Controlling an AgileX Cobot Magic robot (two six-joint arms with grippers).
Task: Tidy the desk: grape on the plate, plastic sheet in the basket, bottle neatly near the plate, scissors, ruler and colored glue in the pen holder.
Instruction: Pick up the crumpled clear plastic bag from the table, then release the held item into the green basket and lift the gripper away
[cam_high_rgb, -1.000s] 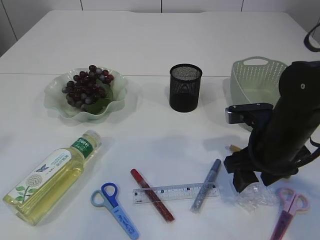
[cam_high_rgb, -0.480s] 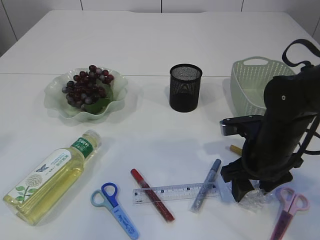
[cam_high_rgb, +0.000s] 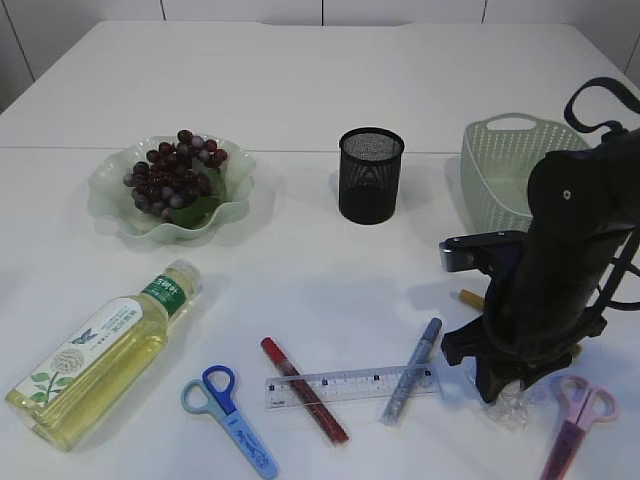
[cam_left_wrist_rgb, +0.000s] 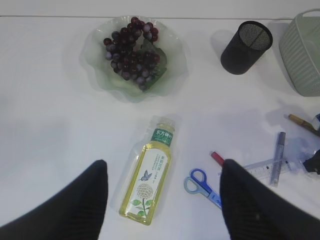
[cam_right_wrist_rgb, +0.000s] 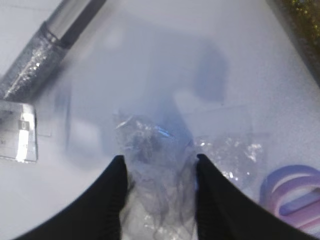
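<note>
Sitting on the table: two scissors, blue-handled pair (cam_high_rgb: 228, 407) and pink-handled pair (cam_high_rgb: 577, 414); three glue pens, red (cam_high_rgb: 303, 403), silver glitter (cam_high_rgb: 412, 370), gold (cam_high_rgb: 469, 297); one clear plastic ruler (cam_high_rgb: 350, 385); one yellow-liquid bottle (cam_high_rgb: 104, 352).

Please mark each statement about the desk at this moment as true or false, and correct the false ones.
1. The grapes lie on the green plate. True.
2. The black pen holder already holds the ruler. False: the ruler lies flat on the table, with the red glue pen across it.
3. The right gripper has its fingers on both sides of the crumpled plastic sheet. True.
4. The bottle stands upright. False: it lies on its side.
5. The green basket contains the pink scissors. False: the pink scissors lie on the table.
</note>
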